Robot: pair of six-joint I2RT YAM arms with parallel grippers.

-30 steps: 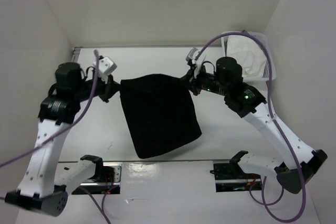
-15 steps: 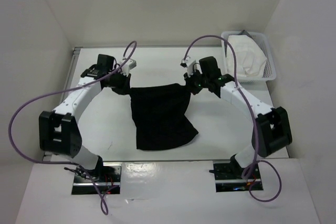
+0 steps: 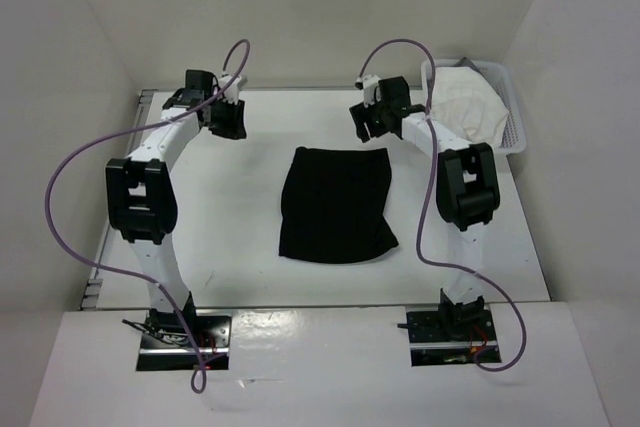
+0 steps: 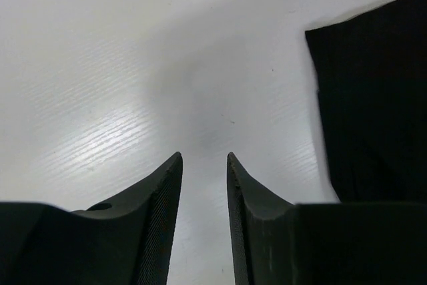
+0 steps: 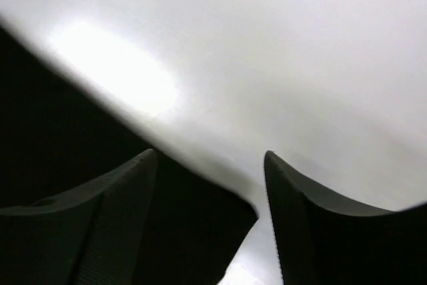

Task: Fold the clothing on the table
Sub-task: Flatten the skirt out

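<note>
The black clothing (image 3: 336,205) lies flat on the white table (image 3: 220,217), a rough rectangle in the middle, with nothing holding it. My left gripper (image 3: 231,123) is at the far left, apart from the garment. In the left wrist view it (image 4: 203,158) is open over bare table, with the clothing's edge (image 4: 373,111) off to the right. My right gripper (image 3: 366,125) hovers at the far side, just beyond the garment's far right corner. In the right wrist view it (image 5: 210,158) is open, and a corner of the clothing (image 5: 193,225) shows below, between the fingers.
A small white mesh basket (image 3: 513,125) holding a white cloth (image 3: 465,107) stands at the back right, close beside the right arm. White walls enclose the table on three sides. Purple cables loop above both arms.
Both grippers have opened and let go of the clothing. It has dropped from hanging between them to lying flat, and both arms have stretched toward the far side.
</note>
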